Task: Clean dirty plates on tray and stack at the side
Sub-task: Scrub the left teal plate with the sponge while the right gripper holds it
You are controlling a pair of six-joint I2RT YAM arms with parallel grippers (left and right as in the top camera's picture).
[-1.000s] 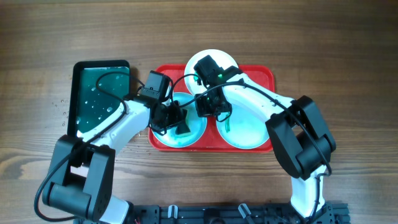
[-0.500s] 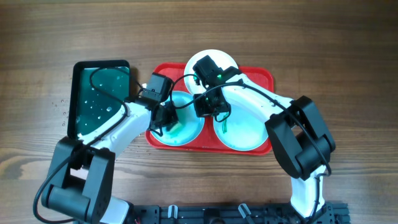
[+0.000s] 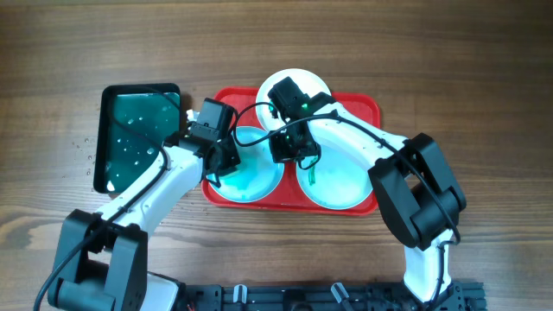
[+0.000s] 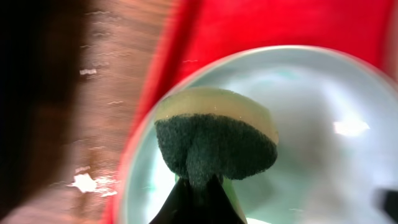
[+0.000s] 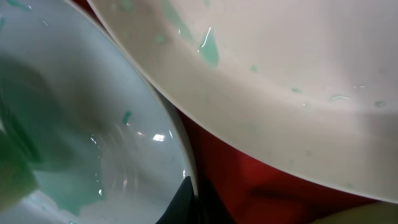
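Left gripper (image 4: 199, 186) pinches a sponge (image 4: 214, 140) over a turquoise plate (image 3: 259, 183) on the red tray (image 3: 367, 104). Green tray (image 3: 138, 130) lies at 9 o'clock. Right gripper (image 3: 289, 154), grip unclear, hangs at the plate's 2 o'clock rim.

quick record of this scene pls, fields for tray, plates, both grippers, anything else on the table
tray: red tray, holds all three plates
plates: white plate at the far edge; left turquoise plate; right turquoise plate
stacked at side: none yet
left gripper: shut on sponge, over the left turquoise plate near its rim
right gripper: low between the two turquoise plates; shut
dirt: green flecks on the white plate, seen from the right wrist
other: dark green tray, wet, left of the red tray
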